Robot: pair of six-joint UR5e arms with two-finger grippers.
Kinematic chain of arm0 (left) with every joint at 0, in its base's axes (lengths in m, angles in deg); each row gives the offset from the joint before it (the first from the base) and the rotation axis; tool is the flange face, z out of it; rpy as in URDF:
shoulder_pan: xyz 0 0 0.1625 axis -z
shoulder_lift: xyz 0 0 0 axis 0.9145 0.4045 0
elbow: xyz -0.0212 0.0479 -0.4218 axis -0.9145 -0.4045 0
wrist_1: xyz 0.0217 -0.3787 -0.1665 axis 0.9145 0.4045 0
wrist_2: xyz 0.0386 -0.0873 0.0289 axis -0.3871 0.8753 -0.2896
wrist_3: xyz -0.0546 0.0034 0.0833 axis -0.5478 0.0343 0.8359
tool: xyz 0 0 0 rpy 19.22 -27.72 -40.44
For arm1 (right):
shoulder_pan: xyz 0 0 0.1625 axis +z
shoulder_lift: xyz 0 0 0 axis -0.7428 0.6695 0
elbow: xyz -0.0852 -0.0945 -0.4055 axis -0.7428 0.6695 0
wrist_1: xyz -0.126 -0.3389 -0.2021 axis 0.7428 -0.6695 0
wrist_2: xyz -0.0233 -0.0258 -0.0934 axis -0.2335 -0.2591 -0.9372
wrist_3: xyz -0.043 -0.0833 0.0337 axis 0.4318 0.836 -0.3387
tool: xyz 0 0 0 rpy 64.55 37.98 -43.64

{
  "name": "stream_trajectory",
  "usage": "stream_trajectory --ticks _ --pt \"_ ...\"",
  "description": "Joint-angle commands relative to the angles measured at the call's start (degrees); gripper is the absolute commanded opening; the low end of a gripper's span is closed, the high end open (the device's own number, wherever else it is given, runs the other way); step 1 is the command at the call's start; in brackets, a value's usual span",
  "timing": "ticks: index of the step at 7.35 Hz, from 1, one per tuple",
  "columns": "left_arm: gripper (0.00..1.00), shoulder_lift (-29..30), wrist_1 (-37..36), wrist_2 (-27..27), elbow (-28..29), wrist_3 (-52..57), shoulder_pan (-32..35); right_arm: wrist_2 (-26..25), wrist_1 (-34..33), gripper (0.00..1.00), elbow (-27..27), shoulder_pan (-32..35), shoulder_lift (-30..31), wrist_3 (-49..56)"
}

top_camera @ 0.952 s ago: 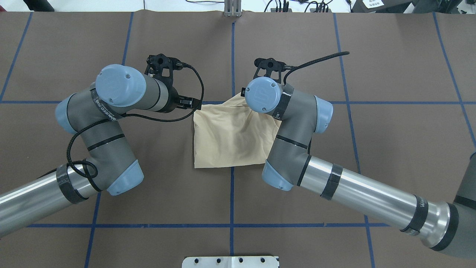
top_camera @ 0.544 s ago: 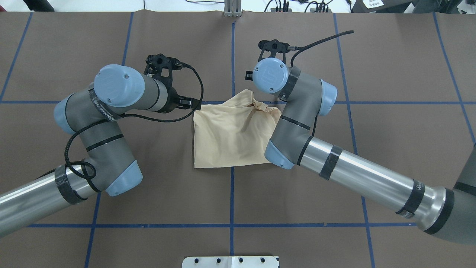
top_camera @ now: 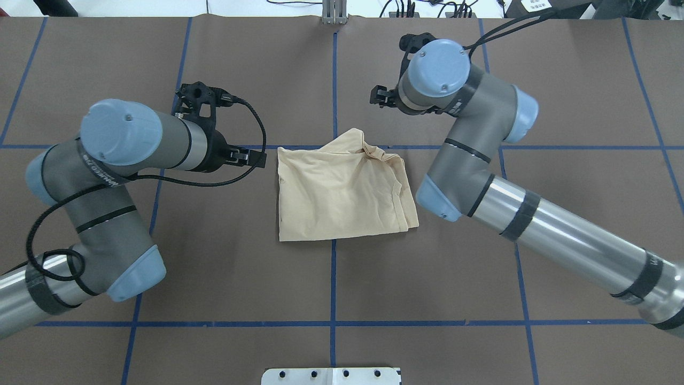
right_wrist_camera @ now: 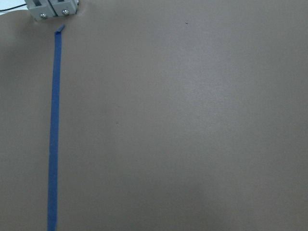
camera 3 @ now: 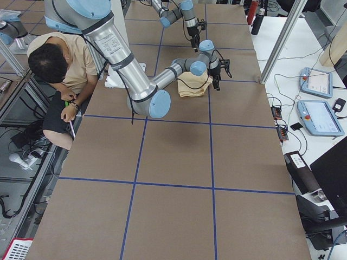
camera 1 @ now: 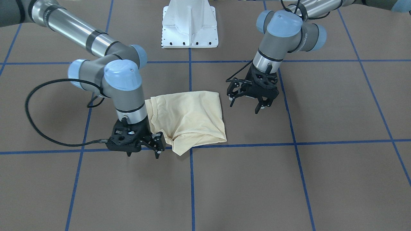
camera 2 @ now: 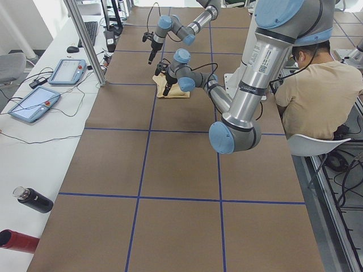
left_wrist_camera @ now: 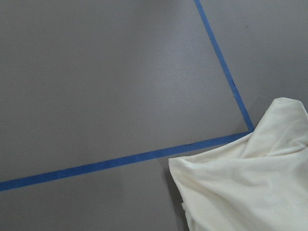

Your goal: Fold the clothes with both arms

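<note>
Shirt first: we are looking at the pale cream-yellow T-shirt point(top_camera: 342, 195), lying in a rough folded rectangle at the middle of the brown table point(top_camera: 214, 240), over a crossing of the blue tape lines point(top_camera: 333, 278). Its far edge is bunching up in rumples, while the near edge is lying flat. We are holding the left gripper point(camera 1: 244, 107) just off the shirt's left side, its jaws spread wide and gripping nothing. We are hanging the right gripper point(camera 1: 143, 154) near the shirt's far right corner, its fingers likewise parted and empty. Our left wrist camera is catching one corner of the shirt beside a tape crossing. The right one is seeing only bare table and tape. A person point(camera 2: 317, 96) is sitting on the robot's side of the table.
</note>
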Motion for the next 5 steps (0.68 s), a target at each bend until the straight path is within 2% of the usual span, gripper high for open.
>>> stream_trajectory --ticks 1,2,3,4,5 --pt "1.00 -10.77 -3.68 1.48 -11.11 8.40 4.11 7.70 -9.09 1.00 -19.33 6.34 14.72 12.19" --pt "1.00 -15.77 -4.74 3.48 -14.55 14.54 7.79 11.47 -10.18 1.00 -25.76 10.54 23.23 19.29" --pt "1.00 -20.70 -4.67 6.64 -15.98 23.91 13.83 17.08 -9.40 1.00 -29.13 17.63 32.10 30.07" --pt "1.00 -24.31 -4.67 9.80 -15.99 34.97 21.11 22.27 -9.40 1.00 -29.60 26.05 38.63 42.79" --pt "1.00 -27.66 -4.67 11.66 -15.82 44.39 27.71 24.93 -9.57 1.00 -29.26 33.27 44.00 54.84"
